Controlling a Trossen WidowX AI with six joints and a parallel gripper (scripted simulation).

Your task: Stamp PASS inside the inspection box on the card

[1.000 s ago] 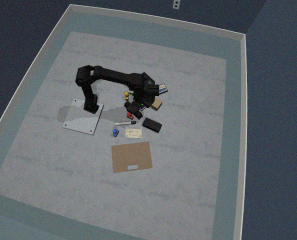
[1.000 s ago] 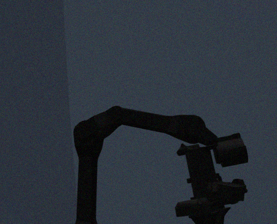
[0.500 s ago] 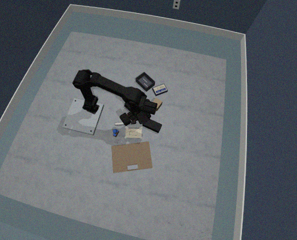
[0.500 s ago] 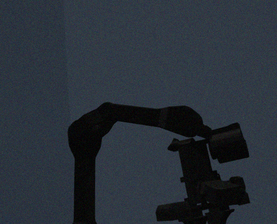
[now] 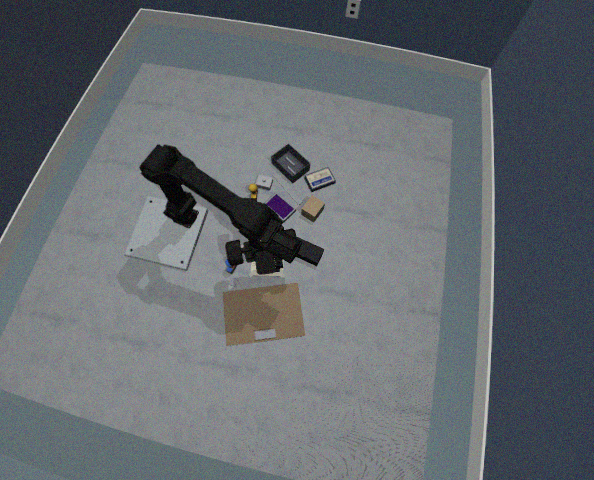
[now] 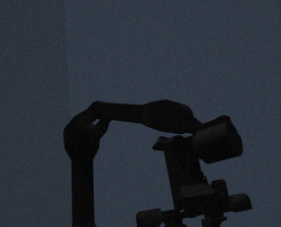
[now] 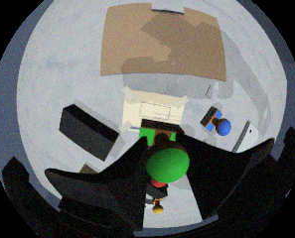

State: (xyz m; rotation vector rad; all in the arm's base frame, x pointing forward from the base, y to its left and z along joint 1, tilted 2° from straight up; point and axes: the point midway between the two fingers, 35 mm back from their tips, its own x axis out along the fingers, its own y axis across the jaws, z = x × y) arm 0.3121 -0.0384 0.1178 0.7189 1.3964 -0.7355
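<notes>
Grey bench (image 5: 364, 361), dim room. End effector (image 7: 162, 153) clamped on green PASS stamp (image 7: 167, 165), hovering over card (image 7: 154, 107), w/ brown mat (image 7: 163, 42) at 12 o'clock; positioned for print.

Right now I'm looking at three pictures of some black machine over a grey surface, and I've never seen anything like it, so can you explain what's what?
The black machine is a robot arm bolted to a pale base plate. One picture looks down from above, one is a dark side view showing only the arm's outline, and the round one comes from a camera at the arm's wrist. In that wrist view its gripper is shut on a green-knobbed stamp, above a cream card. On the surface lie a purple ink pad, a brown cardboard sheet, a dark tray, a small tan box and a blue-knobbed stamp.
</notes>
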